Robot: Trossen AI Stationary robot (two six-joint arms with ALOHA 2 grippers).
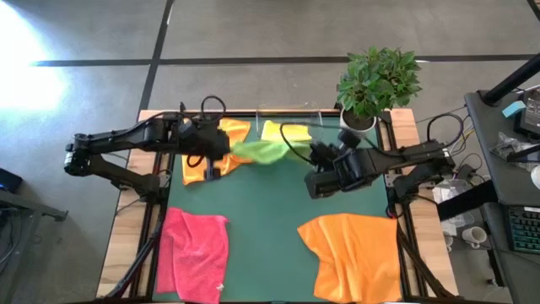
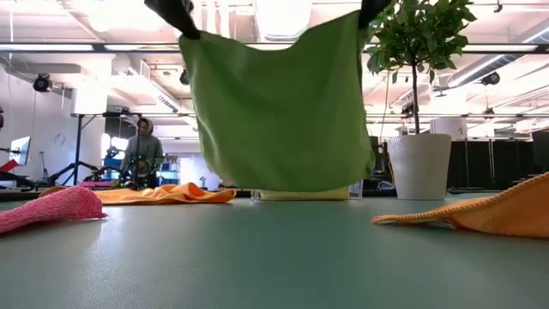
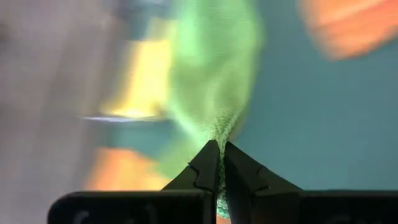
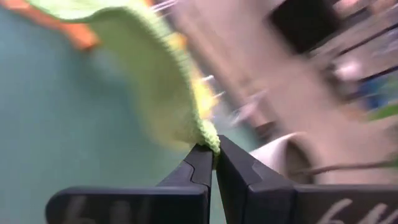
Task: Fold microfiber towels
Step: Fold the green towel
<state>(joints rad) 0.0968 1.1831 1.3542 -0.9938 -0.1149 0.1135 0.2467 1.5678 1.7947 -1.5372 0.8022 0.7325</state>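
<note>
Left tool [image 3: 217, 155] and right tool [image 4: 214, 152] each pinch a corner of the lime green towel [image 2: 274, 103], hanging between them above the tabletop [image 2: 274, 257].

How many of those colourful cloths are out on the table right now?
5. A lime green cloth hangs between both grippers; an orange cloth and a yellow cloth lie at the far edge; a pink cloth and a second orange cloth lie near. None seem hidden.

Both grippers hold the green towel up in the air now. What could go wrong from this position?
1. Left gripper and right gripper each pinch only a small corner of the lime green towel; one corner may slip out.
2. The yellow towel lies below it, so lowering may land on it.
3. The potted plant stands close to the right arm.
</note>
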